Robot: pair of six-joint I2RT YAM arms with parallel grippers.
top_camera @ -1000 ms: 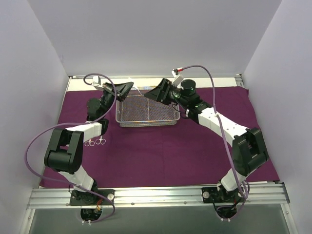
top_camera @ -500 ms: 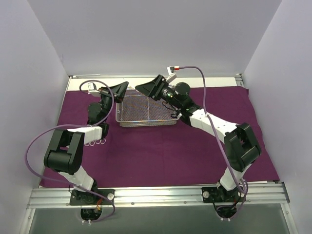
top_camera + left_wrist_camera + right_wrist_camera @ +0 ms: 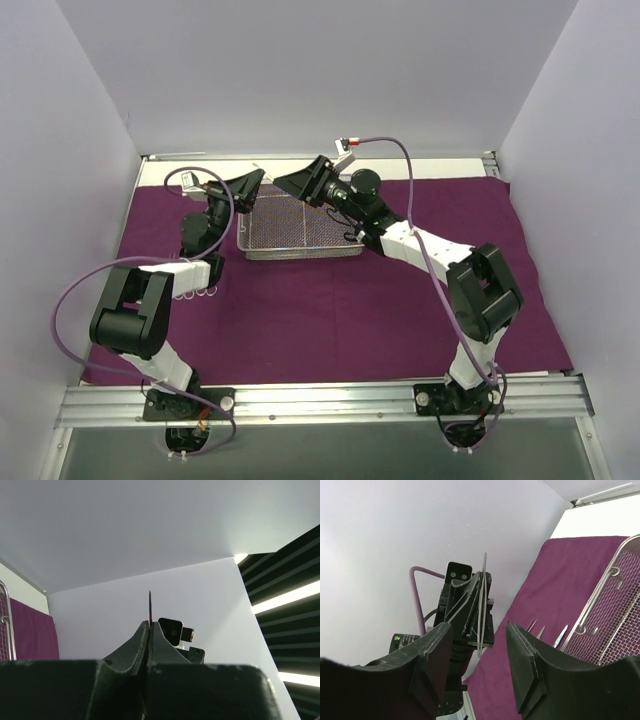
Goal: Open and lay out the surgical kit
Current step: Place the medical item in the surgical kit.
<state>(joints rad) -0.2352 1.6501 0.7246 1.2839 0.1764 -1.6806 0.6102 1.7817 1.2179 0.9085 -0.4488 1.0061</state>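
Note:
The dark purple cloth wrap (image 3: 340, 300) lies spread flat over the table. On it, at the back middle, stands the silver wire-mesh tray (image 3: 300, 228). My left gripper (image 3: 254, 181) is raised beside the tray's left end, shut on a slim metal instrument (image 3: 482, 597) that sticks out past its fingertips (image 3: 149, 602). My right gripper (image 3: 287, 183) points at it from the right, open, with its fingers (image 3: 437, 650) on either side of the instrument's line but apart from it. More ring-handled instruments (image 3: 196, 292) lie on the cloth by the left arm; their tips (image 3: 561, 636) show in the right wrist view.
White walls close in the back and both sides. The tray's back rim (image 3: 600, 597) lies below my right gripper (image 3: 480, 627). A purple cable (image 3: 420, 175) loops over the right arm. A metal rail (image 3: 320, 400) runs along the near edge.
The right gripper has swung left across the tray's back edge up to the left gripper, and its jaws have narrowed. The left gripper rose slightly, still shut on the instrument.

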